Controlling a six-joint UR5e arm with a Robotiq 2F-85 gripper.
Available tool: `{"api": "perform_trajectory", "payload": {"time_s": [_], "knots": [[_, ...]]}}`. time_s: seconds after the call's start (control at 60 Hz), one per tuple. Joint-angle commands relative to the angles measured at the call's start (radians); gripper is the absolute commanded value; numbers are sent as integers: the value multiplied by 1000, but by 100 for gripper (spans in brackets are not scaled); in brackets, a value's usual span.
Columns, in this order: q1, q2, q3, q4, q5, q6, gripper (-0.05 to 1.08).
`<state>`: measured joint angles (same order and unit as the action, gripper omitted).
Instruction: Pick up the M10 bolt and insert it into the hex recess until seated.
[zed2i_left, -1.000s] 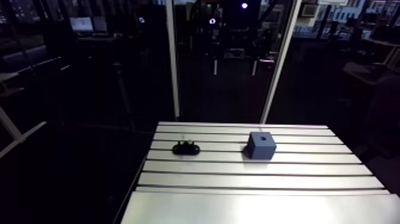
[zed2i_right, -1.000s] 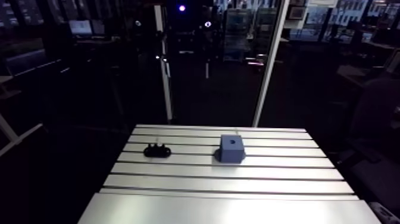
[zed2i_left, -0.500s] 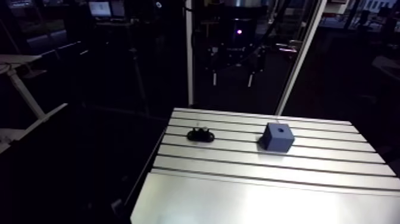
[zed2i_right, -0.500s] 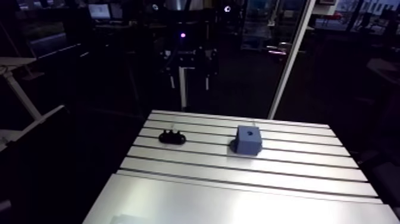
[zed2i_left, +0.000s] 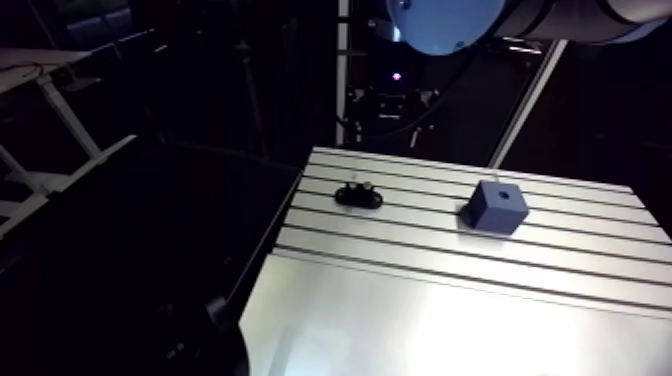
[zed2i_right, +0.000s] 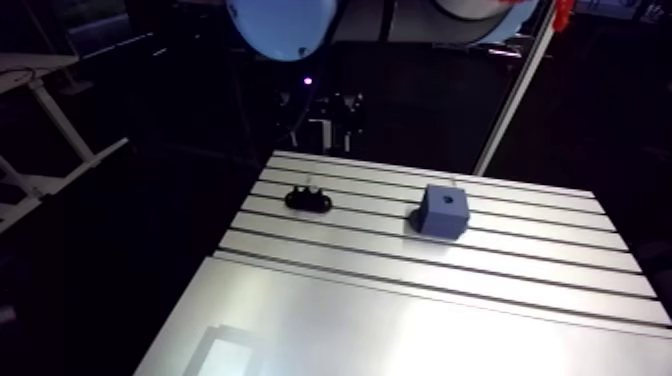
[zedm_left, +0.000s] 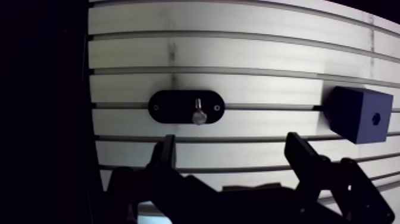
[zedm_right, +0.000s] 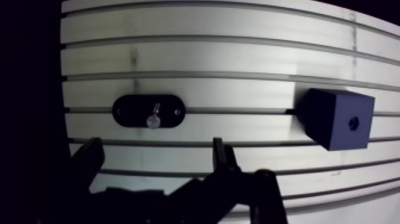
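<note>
Wrist view, bolt (zedm_left: 198, 113) ahead of pincer (zedm_left: 232, 143)

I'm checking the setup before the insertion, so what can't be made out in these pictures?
Recess shape: the hole in the blue block is too small in both views to tell its outline.
Bolt shank: the wrist view looks down on it, and the black holder hides its lower end.
Gripper jaws: open, but only dark silhouettes in the wrist view.
</note>
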<state>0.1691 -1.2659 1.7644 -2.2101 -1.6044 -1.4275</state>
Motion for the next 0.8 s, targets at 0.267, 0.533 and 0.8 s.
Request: {"api": "perform_trajectory", "payload": {"time_s": [0.267, 0.533, 0.8], "knots": [[12, 66, 22, -99, -2, 11, 1], [14, 74, 35, -101, -2, 12, 1], [14, 96, 51, -107, 1, 28, 11]]}}
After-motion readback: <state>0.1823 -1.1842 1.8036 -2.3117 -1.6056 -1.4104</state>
